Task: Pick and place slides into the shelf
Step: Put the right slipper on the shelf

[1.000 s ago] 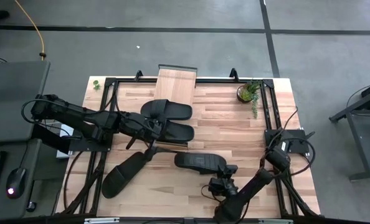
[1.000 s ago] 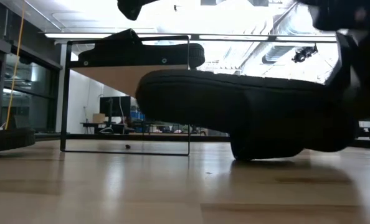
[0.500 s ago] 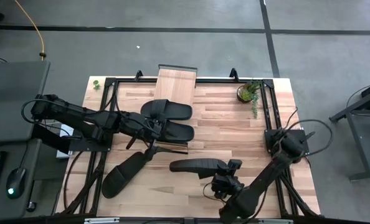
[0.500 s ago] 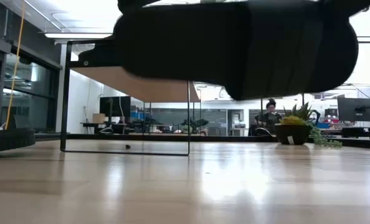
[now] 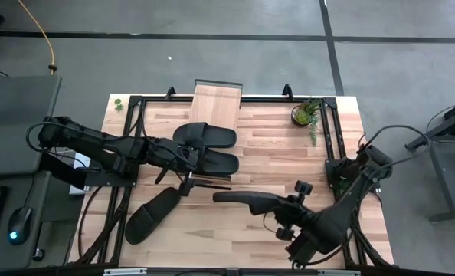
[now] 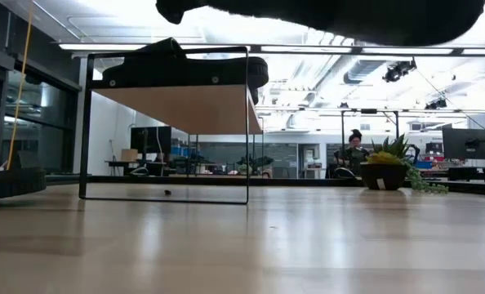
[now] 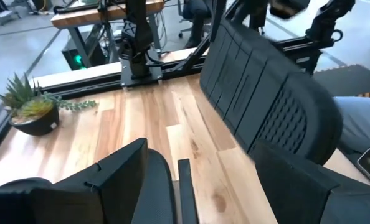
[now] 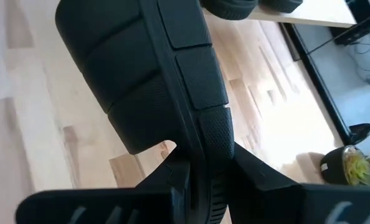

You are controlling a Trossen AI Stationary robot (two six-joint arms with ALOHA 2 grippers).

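High view: the right gripper (image 5: 283, 205) is clamped on a slide (image 5: 247, 198), held in the air well off the shelf (image 5: 217, 102); the left gripper (image 5: 188, 182), fingers apart, hangs beside the two slides (image 5: 212, 148) resting on the shelf; a fourth slide (image 5: 152, 214) lies on the tabletop (image 5: 273, 153) near it.
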